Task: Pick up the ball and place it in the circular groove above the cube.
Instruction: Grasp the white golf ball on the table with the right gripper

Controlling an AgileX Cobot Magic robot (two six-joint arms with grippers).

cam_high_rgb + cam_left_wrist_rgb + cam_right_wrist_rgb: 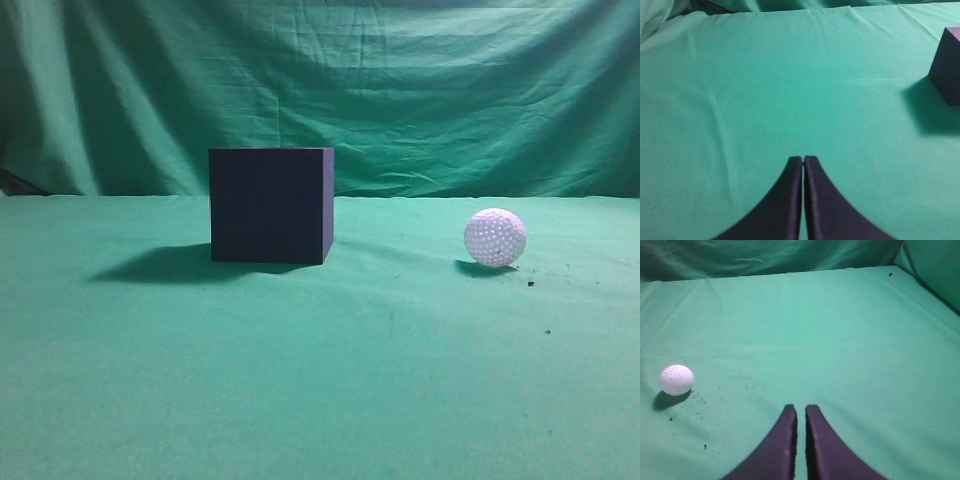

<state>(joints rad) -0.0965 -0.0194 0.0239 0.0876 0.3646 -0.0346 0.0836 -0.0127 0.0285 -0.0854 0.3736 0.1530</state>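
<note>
Well apart on green cloth [330, 380], a white ball [495, 237] sits right of a dark cube [270, 205]; both grippers, left [803, 159] and right [800, 409], are closed, empty.

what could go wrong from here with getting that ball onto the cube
1. The white dimpled ball sits loose on the green cloth; a slightly off-centre pinch could send it rolling away.
2. The right gripper looks nearly closed and the ball lies off to its left, so it must open and shift sideways first.
3. The groove on the dark cube is not visible from any view, so lining up the drop may be hard.
</note>
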